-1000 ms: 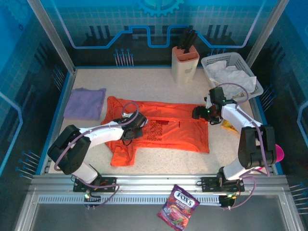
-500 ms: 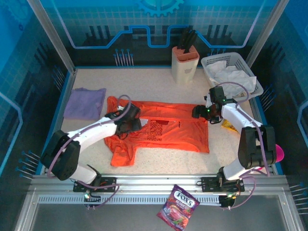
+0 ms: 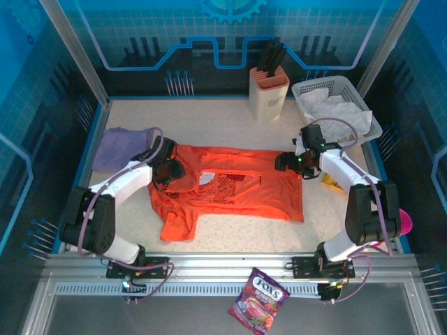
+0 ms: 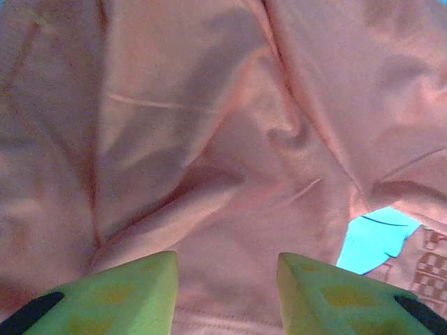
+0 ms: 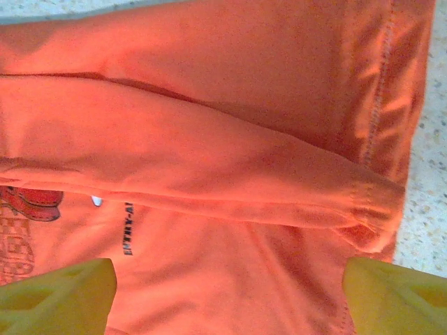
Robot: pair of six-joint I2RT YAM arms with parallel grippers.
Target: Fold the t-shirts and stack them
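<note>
Beneath both parted jaws lies the orange-red t-shirt [image 3: 265, 199].

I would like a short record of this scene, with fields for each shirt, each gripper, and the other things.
orange-red shirt: spread mid-table, near-left sleeve bunched
lavender shirt: far left, looks folded, not stacked
left gripper: open, over the orange-red shirt's left part
right gripper: open, over its right edge
knife block: far edge
basket: far right, white cloth inside
candy bag: front ledge
</note>
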